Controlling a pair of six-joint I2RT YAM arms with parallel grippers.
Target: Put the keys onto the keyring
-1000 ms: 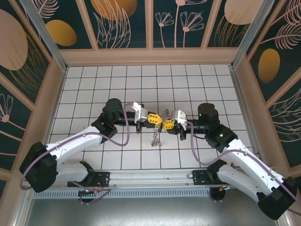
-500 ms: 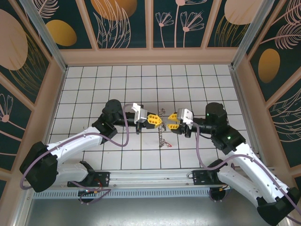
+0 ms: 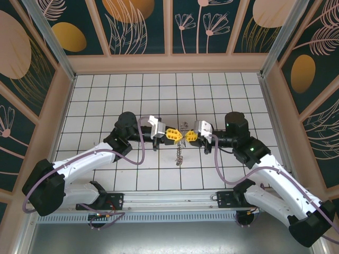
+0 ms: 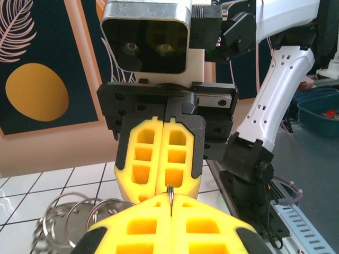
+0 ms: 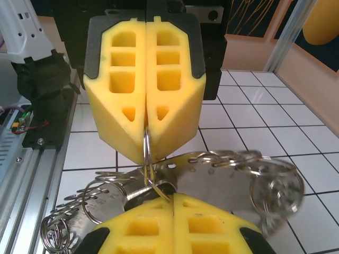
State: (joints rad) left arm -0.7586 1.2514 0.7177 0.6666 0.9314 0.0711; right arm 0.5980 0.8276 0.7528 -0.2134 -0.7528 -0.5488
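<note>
The left gripper (image 3: 177, 135) and right gripper (image 3: 188, 136), both closed, pinch one wire keyring (image 5: 146, 153).

A white-tiled worktop (image 3: 106, 95) with dark grid lines lies inside pale wooden walls (image 3: 169, 63). Above them stand dark teal panels (image 3: 140, 32) — painted with cream flower outlines and orange discs (image 3: 69, 36). A slotted metal rail (image 3: 169, 198) runs along the near edge. Beyond it sits a blue bin (image 4: 323, 108) — something red inside.

L claw (image 3: 176, 135) & R claw (image 3: 187, 137) are facing tip-to-tip above the surface (image 3: 106, 95) centre, keyring (image 5: 146, 153) sitting btwn them, chain of small rings (image 3: 180, 154) hanging just nearside.
</note>
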